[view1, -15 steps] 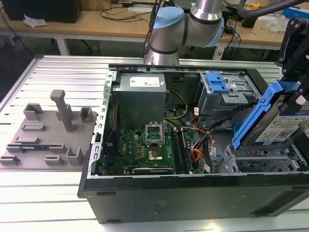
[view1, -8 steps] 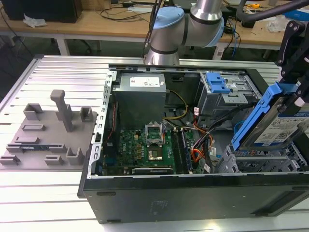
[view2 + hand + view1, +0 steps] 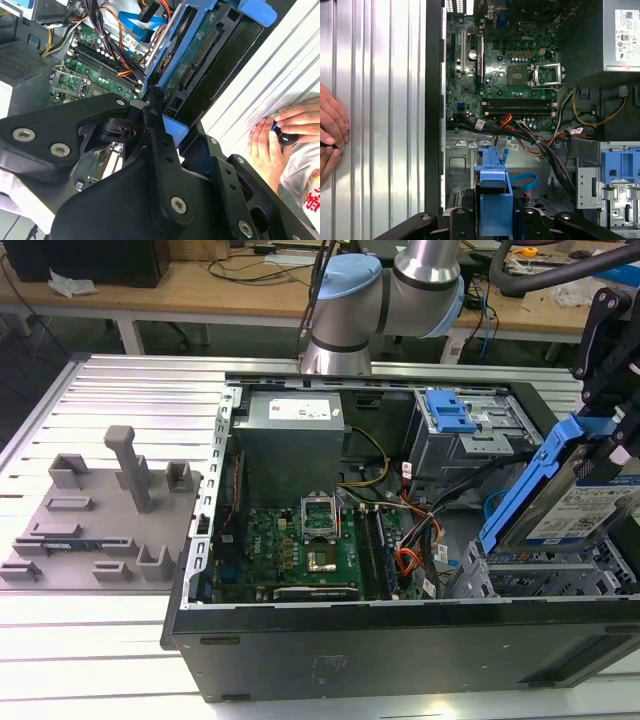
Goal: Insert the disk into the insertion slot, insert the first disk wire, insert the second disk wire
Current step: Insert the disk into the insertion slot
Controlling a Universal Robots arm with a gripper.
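In the exterior view, the disk (image 3: pixel 578 502), silver in a bright blue carrier, hangs tilted at the right end of the open computer case. My black gripper (image 3: pixel 608 425) is shut on its upper end. The disk's lower edge is just above the grey perforated insertion slot (image 3: pixel 545 575) and I cannot tell whether they touch. The first wrist view looks down the blue carrier (image 3: pixel 495 192) toward the slot's metal floor (image 3: pixel 462 165). In the second wrist view the fingers (image 3: pixel 152 112) clamp the carrier (image 3: pixel 172 132). Loose wires, an orange-black bundle (image 3: pixel 412 545) and a blue flat cable (image 3: pixel 524 180), lie beside the slot.
A larger grey bay with a blue latch (image 3: pixel 450 412) stands behind the slot. The motherboard (image 3: pixel 300 545) and power supply (image 3: pixel 292 425) take up the case's left half. A grey fixture block (image 3: pixel 100 510) sits on the ribbed table. A person's hand (image 3: pixel 330 135) rests outside the case wall.
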